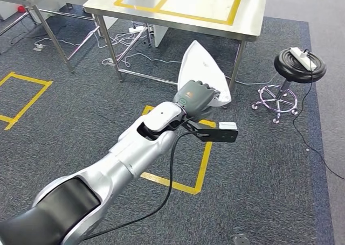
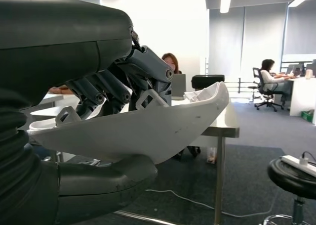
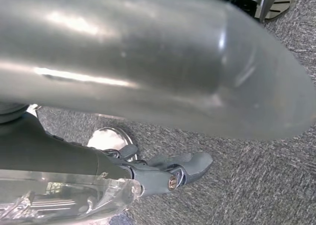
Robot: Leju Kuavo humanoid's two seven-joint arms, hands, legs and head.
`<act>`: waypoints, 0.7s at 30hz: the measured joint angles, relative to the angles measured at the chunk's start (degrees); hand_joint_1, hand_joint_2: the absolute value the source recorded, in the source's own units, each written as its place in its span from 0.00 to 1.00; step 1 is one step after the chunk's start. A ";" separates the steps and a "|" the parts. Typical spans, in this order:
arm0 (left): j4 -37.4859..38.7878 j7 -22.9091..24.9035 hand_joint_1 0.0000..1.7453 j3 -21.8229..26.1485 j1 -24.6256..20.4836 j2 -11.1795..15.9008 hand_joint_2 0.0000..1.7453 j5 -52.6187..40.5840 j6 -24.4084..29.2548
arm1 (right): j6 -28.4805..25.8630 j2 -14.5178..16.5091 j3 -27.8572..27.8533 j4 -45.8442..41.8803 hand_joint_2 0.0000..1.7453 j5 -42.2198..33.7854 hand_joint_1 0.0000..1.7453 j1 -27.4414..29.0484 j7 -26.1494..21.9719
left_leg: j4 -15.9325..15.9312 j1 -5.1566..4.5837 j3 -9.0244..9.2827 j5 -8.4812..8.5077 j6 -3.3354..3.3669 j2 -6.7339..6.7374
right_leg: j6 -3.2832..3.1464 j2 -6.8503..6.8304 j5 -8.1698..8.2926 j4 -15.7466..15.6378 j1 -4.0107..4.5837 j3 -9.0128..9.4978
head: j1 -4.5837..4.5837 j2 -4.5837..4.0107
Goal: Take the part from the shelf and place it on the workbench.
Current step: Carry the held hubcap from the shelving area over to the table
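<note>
The left robot hand [image 1: 195,97] covers part of the white, curved, pointed part [image 1: 202,67] it grips; the right robot hand's [image 3: 164,173] grasp is unclear.

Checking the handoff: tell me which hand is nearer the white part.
Left. The left hand grips the white part, held out toward the workbench. The right hand hangs low over the carpet, away from it.

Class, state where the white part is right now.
In the head view, the white part sits centre frame, held by the left hand above the carpet, just short of the steel workbench.
</note>
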 joint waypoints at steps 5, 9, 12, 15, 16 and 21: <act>2.17 0.41 1.00 1.52 -1.52 -0.02 1.00 -0.56 0.42 | 0.05 0.01 0.31 0.00 0.00 0.25 0.00 -0.11 0.11 | 0.00 0.00 -0.01 0.00 0.02 0.00 | 0.00 -0.03 0.00 -0.01 0.00 0.00 | -0.01 0.00; 3.36 0.96 1.00 2.39 -1.97 -0.04 1.00 -1.02 0.57 | 0.07 0.01 0.48 0.00 0.00 0.31 0.00 -0.17 0.16 | 0.00 0.00 -0.02 0.01 0.02 0.00 | 0.00 -0.03 0.00 -0.01 0.00 -0.01 | 0.00 0.00; 4.44 1.85 1.00 3.96 -2.37 0.02 1.00 -2.28 1.13 | 0.04 0.02 0.51 0.00 0.00 0.35 0.00 -0.21 0.38 | 0.00 0.00 -0.02 0.01 0.03 0.00 | 0.00 -0.03 0.00 -0.01 0.00 -0.01 | -0.01 0.00; 5.36 3.06 1.00 6.41 -2.53 0.16 1.00 -4.36 1.73 | -0.15 0.14 0.51 0.00 0.00 0.37 0.00 -0.20 0.58 | 0.00 0.00 -0.02 0.02 0.03 0.00 | 0.00 -0.03 0.00 -0.01 0.00 -0.01 | 0.00 0.00; 5.61 3.48 1.00 7.42 -2.53 0.21 1.00 -5.15 1.92 | -0.24 0.20 0.51 0.00 0.00 0.37 0.00 -0.19 0.63 | 0.00 0.00 -0.02 0.02 0.04 0.00 | 0.00 -0.03 0.00 -0.01 0.00 -0.01 | 0.00 0.00; 6.56 4.80 1.00 12.23 -2.53 0.59 1.00 -7.62 2.31 | -0.39 0.45 0.49 0.00 0.00 0.39 0.00 -0.17 0.80 | 0.00 0.00 -0.03 0.03 0.05 0.00 | 0.00 -0.03 0.00 -0.01 0.00 -0.01 | -0.01 0.00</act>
